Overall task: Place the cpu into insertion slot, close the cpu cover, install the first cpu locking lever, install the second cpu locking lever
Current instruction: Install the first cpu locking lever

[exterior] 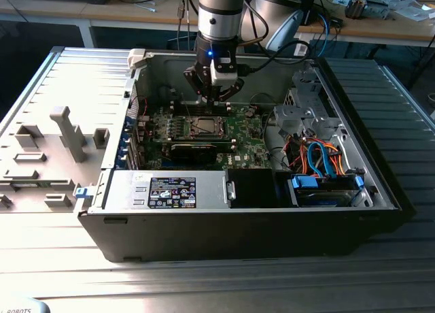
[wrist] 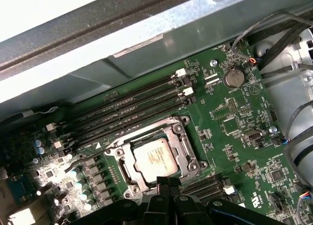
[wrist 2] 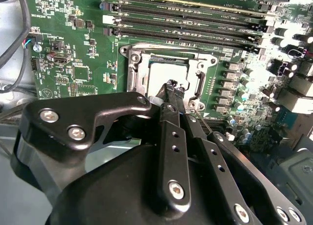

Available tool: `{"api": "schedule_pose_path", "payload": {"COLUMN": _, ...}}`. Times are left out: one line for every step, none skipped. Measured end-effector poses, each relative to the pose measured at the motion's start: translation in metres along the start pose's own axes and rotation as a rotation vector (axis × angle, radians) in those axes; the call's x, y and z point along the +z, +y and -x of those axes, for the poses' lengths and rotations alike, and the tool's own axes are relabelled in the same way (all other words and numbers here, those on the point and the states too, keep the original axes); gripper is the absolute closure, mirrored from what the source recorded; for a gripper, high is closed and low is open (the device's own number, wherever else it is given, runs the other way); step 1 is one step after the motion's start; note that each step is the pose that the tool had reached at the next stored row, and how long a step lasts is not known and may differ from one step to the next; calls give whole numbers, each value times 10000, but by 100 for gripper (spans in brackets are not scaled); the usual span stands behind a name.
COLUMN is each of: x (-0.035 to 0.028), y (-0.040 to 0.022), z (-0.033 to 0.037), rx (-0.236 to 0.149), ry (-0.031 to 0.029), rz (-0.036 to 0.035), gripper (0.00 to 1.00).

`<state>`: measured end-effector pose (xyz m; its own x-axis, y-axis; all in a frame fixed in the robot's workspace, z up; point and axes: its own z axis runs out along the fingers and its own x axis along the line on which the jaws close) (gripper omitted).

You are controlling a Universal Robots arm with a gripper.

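Observation:
The cpu [wrist: 154, 159], a silver-grey square, lies flat in the insertion slot on the green motherboard [wrist: 230, 112]. The cpu cover [wrist: 182, 137], a metal frame, is down around it, and the slot's pin field is hidden beneath them. In the second wrist view the cpu [wrist 2: 165, 71] and cover [wrist 2: 136, 73] sit just beyond my fingertips. My gripper [wrist 2: 172, 84] is shut with nothing between its thin black tips, which hover at the socket's edge. A thin wire lever [wrist: 194, 177] runs beside that edge. In the exterior view the gripper [exterior: 214, 102] hangs just behind the socket [exterior: 204, 127].
Long black memory slots [wrist: 132, 112] lie beside the socket. A long black card [exterior: 194, 150] crosses the board in front. The case walls [exterior: 163, 68], a power supply [exterior: 170, 190] and a cable bundle [exterior: 319, 156] close in. Grey fixtures [exterior: 61, 133] stand on the table.

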<state>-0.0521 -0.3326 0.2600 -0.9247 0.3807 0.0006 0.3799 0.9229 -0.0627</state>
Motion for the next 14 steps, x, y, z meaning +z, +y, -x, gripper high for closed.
{"api": "schedule_pose_path", "payload": {"x": 0, "y": 0, "z": 0, "rx": -13, "ry": -1, "rz": 0, "gripper": 89}}
{"api": "schedule_pose_path", "payload": {"x": 0, "y": 0, "z": 0, "rx": -30, "ry": -2, "rz": 0, "gripper": 89}}
{"api": "schedule_pose_path", "payload": {"x": 0, "y": 0, "z": 0, "rx": -42, "ry": -3, "rz": 0, "gripper": 89}}
{"api": "schedule_pose_path", "payload": {"x": 0, "y": 0, "z": 0, "rx": -52, "ry": -3, "rz": 0, "gripper": 89}}
{"api": "schedule_pose_path", "payload": {"x": 0, "y": 0, "z": 0, "rx": -61, "ry": -4, "rz": 0, "gripper": 89}}
{"api": "schedule_pose_path", "payload": {"x": 0, "y": 0, "z": 0, "rx": -68, "ry": -4, "rz": -1, "gripper": 89}}
{"api": "schedule_pose_path", "payload": {"x": 0, "y": 0, "z": 0, "rx": -80, "ry": -5, "rz": -1, "gripper": 89}}
{"api": "schedule_pose_path", "payload": {"x": 0, "y": 0, "z": 0, "rx": -87, "ry": -6, "rz": -1, "gripper": 89}}
{"api": "schedule_pose_path", "payload": {"x": 0, "y": 0, "z": 0, "rx": -109, "ry": -7, "rz": -1, "gripper": 89}}
{"api": "schedule_pose_path", "payload": {"x": 1, "y": 0, "z": 0, "rx": -132, "ry": -9, "rz": 0, "gripper": 89}}
{"api": "schedule_pose_path", "payload": {"x": 1, "y": 0, "z": 0, "rx": -144, "ry": -9, "rz": -1, "gripper": 89}}
{"api": "schedule_pose_path", "payload": {"x": 1, "y": 0, "z": 0, "rx": -152, "ry": -10, "rz": -1, "gripper": 89}}
{"api": "schedule_pose_path", "payload": {"x": 1, "y": 0, "z": 0, "rx": -157, "ry": -10, "rz": 0, "gripper": 89}}
{"api": "schedule_pose_path", "payload": {"x": 1, "y": 0, "z": 0, "rx": -160, "ry": -10, "rz": 0, "gripper": 89}}
